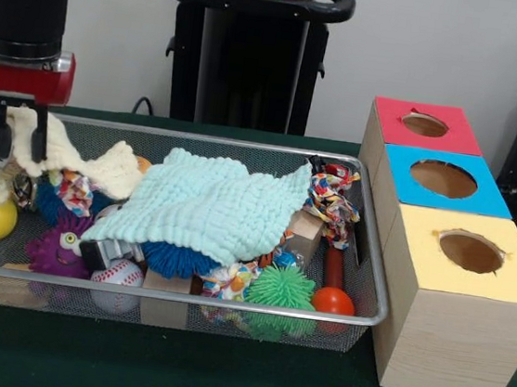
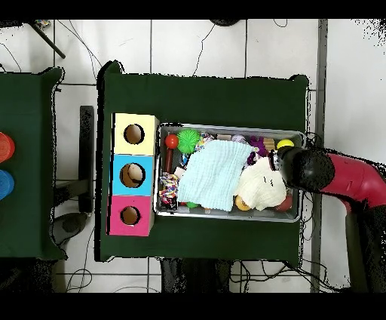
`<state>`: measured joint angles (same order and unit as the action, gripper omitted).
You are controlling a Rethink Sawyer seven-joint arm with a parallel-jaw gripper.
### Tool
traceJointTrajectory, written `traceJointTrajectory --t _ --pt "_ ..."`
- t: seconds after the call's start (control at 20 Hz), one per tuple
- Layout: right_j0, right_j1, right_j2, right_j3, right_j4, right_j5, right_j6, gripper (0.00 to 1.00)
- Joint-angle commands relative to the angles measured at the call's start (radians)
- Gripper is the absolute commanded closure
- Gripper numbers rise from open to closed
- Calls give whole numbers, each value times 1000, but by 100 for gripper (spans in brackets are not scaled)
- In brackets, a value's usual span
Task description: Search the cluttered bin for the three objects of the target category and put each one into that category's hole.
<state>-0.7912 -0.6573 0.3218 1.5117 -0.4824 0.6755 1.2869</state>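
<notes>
My gripper point(image 1: 19, 138) is clamped on a corner of the cream knitted cloth point(image 1: 79, 166), at the left end of the wire mesh bin point(image 1: 227, 302). A pale blue knitted cloth point(image 1: 208, 208) covers the bin's middle. The three-holed wooden box point(image 1: 442, 308), topped red, blue and yellow, stands just right of the bin.

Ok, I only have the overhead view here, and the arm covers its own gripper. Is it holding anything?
Observer: Yes. In the front view the gripper pinches a corner of the cream cloth, raised above the rim of the bin.
Operator: Anything near the light blue cloth that I would miss from above?
Observer: A baseball sits against the bin's front wall, in front of the drooping corner of the light blue cloth.
</notes>
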Motion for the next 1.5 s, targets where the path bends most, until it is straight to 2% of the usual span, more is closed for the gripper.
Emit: traceJointTrajectory --t 0.05,1.15,1.5 --pt "43 -8 -54 132 53 -76 251 100" --pt "100 -103 -135 222 153 -99 219 100" --pt "110 -85 -140 230 181 -140 223 100"
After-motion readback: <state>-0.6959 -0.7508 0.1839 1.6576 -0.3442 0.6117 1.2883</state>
